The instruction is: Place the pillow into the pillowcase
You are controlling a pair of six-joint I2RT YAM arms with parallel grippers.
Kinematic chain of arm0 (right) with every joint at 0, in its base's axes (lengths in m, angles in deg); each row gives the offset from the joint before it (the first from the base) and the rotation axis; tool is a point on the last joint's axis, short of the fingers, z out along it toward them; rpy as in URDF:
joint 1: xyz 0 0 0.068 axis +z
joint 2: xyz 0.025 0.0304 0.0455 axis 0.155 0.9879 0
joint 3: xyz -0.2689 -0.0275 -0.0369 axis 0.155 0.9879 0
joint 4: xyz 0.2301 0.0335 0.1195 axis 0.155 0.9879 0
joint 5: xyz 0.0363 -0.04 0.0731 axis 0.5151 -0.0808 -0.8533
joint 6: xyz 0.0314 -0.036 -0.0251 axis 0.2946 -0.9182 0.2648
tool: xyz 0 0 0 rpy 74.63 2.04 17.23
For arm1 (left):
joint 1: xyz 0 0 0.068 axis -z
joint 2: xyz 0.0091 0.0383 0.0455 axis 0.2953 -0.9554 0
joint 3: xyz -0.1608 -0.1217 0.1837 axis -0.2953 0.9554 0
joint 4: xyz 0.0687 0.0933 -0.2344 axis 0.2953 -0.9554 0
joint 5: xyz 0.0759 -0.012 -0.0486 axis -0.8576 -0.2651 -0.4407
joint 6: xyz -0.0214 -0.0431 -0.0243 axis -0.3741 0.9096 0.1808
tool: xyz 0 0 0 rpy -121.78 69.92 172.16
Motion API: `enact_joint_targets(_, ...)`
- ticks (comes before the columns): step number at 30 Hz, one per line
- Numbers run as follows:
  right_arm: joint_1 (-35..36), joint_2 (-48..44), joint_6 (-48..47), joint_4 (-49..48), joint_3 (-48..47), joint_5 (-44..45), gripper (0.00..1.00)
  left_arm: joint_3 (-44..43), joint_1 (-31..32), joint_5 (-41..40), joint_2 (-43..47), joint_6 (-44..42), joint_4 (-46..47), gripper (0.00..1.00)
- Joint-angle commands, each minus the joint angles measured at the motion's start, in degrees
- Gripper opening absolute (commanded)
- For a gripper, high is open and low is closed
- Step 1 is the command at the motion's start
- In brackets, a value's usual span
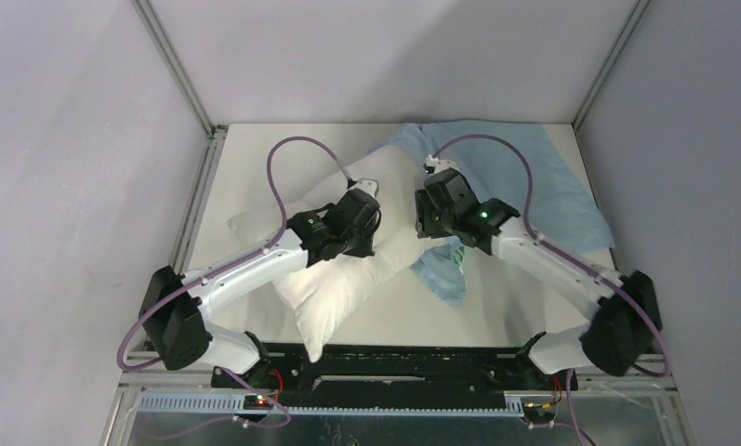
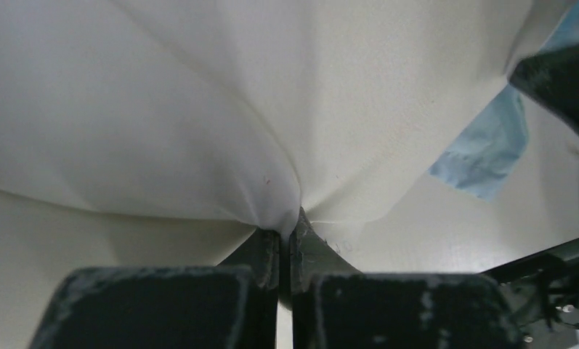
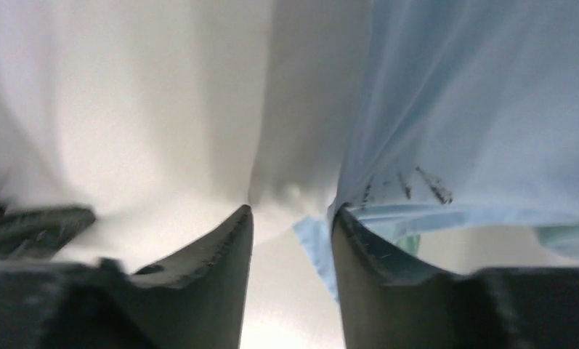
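Observation:
The white pillow [image 1: 348, 279] lies slantwise across the middle of the table, its far end against the light blue pillowcase [image 1: 552, 200] at the back right. My left gripper [image 1: 374, 212] is over the pillow's middle. In the left wrist view it [image 2: 286, 233] is shut on a pinch of pillow [image 2: 199, 109] fabric, with a corner of pillowcase [image 2: 482, 156] at the right. My right gripper [image 1: 424, 218] is where pillow and case meet. In its wrist view its jaws [image 3: 292, 218] stand apart, the pillow [image 3: 126, 109] bulging at the left tip and the pillowcase [image 3: 475, 109] hem resting on the right tip.
Grey walls close in the white table [image 1: 255, 167] on the left, back and right. A fold of the case hangs under the right gripper. The black rail with both arm bases [image 1: 394, 358] runs along the near edge.

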Motion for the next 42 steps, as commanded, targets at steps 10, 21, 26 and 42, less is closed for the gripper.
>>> enact_joint_targets(10, 0.49, -24.98, 9.32, -0.04, 22.54, 12.73, 0.67, -0.92, -0.14, 6.87, 2.02, 7.06, 8.55, 0.0)
enact_joint_targets(21, -6.44, -15.18, 7.04, -14.95, 32.96, 11.36, 0.68, -2.33, -0.31, 6.47, 2.84, 6.74, 7.67, 0.0)
enact_joint_targets(26, -9.67, -8.2, 6.52, -19.92, 31.31, 7.85, 0.59, -2.84, -0.35, 6.49, 2.53, 6.74, 7.48, 0.0)
enact_joint_targets(42, 9.66, -16.0, 1.21, 2.7, -10.18, -0.64, 0.0, -19.11, 3.34, 13.25, -1.72, 4.62, 7.5, 0.0)
